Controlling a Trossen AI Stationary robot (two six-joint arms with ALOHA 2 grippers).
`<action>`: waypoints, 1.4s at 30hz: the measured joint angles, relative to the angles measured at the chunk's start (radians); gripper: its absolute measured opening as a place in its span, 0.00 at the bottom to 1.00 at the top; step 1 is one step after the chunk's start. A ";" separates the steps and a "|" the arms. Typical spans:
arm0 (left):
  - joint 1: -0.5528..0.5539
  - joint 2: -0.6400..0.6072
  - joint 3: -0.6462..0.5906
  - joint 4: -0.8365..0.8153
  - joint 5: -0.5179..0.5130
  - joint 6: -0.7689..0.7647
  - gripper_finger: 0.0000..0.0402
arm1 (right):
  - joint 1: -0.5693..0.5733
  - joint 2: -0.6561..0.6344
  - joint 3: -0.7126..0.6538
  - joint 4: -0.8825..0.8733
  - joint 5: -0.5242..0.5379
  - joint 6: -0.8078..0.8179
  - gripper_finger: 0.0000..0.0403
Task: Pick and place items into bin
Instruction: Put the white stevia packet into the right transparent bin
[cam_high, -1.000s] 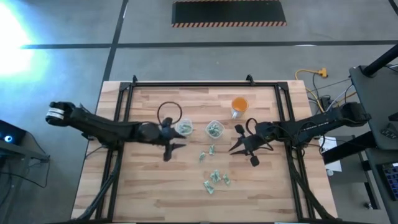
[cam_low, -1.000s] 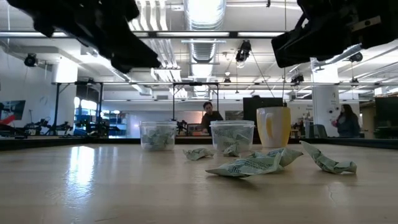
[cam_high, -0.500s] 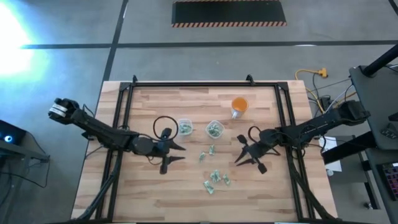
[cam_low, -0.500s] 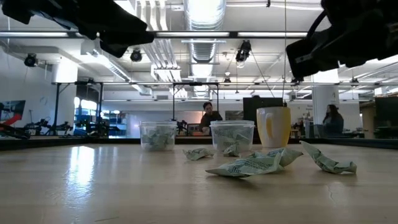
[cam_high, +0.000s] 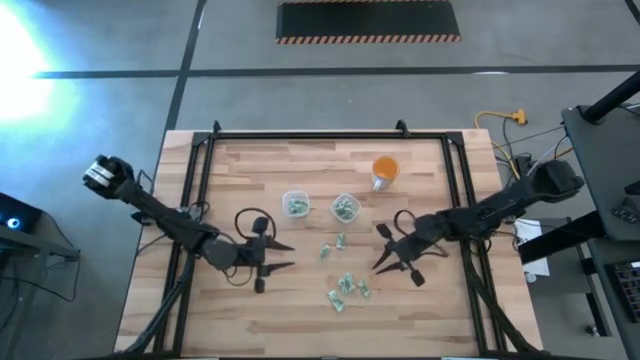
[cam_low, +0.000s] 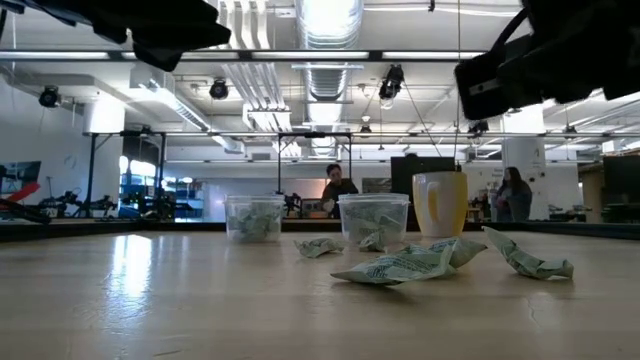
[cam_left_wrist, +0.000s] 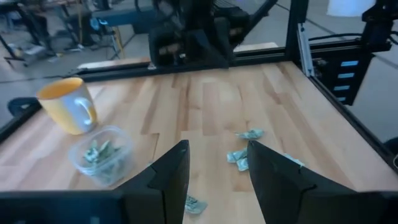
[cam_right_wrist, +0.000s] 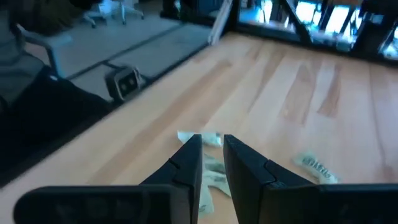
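Left pincer (cam_high: 284, 256) hangs above the wooden table (cam_high: 420, 310) with its fingers partly open, nothing between them, over the left-middle of the boards. Right pincer (cam_high: 380, 248) hangs on the other side, fingers only a narrow gap apart and pinching nothing that I can see.

The tiny crumpled pale green-and-white wrapper pieces (cam_high: 346, 288) lie loose between the two pincers: a small cluster on the near-middle of the table, plus two (cam_high: 339, 243) a bit farther back. More wrappers already sit inside two small clear plastic cups (cam_high: 295, 204) standing side by side near the table's centre. An orange mug (cam_high: 385, 171) stands just beyond them to the right. A person (cam_low: 339, 189) shows far back in the room.
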 joint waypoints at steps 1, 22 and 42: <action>-0.010 -0.003 -0.001 -0.001 -0.014 0.002 0.36 | 0.000 0.043 0.014 0.012 0.002 0.000 0.14; -0.120 -0.003 -0.005 -0.012 -0.116 0.014 0.36 | -0.002 0.497 0.268 -0.021 -0.114 0.034 0.24; -0.121 0.011 -0.008 -0.015 -0.135 -0.013 0.36 | -0.003 0.541 0.221 -0.017 -0.101 0.049 0.43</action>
